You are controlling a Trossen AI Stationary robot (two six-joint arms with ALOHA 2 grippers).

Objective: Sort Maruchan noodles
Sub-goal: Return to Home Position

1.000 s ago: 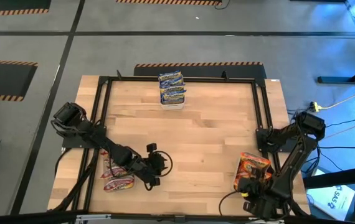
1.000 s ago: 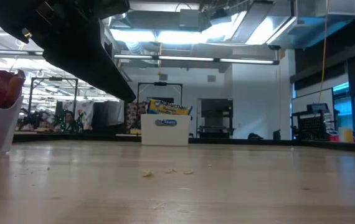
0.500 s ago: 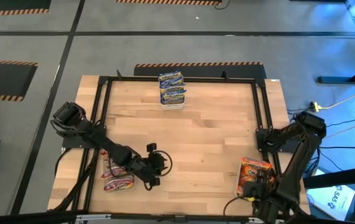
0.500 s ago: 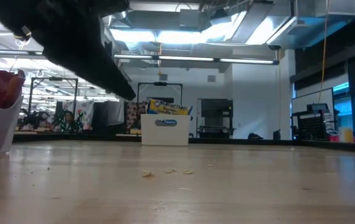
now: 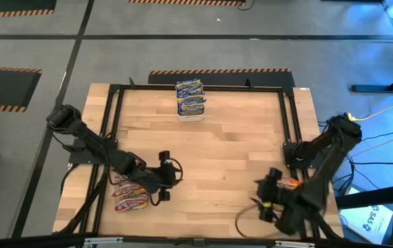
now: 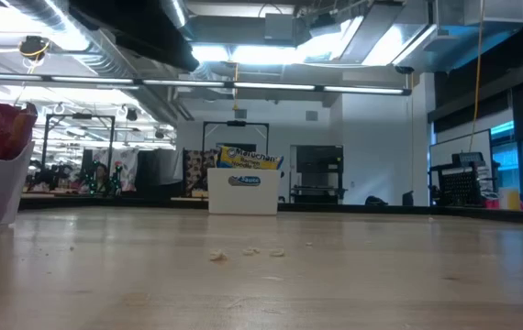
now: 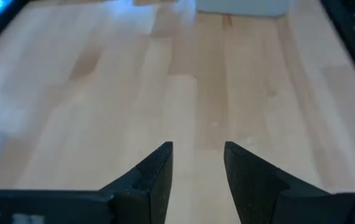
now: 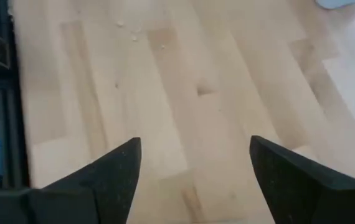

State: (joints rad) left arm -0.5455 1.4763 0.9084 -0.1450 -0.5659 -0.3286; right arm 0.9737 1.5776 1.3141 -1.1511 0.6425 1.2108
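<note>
In the far tub (image 6: 243, 197) sit Maruchan packets (image 6: 248, 159); left gripper (image 7: 197, 149) and right gripper (image 8: 196, 146) spread.

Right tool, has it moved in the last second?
Yes. In the high view the right tool has shifted toward the table's middle; its arm now hides most of the orange noodle packs.

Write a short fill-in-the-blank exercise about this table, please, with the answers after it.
The packets in the white bin at the far edge are ____ in colour. The jaws of the right arm stand ____, with nothing between them. The red packets lie towards the near ____ corner of the table. Missing words: blue; open; left.
</note>
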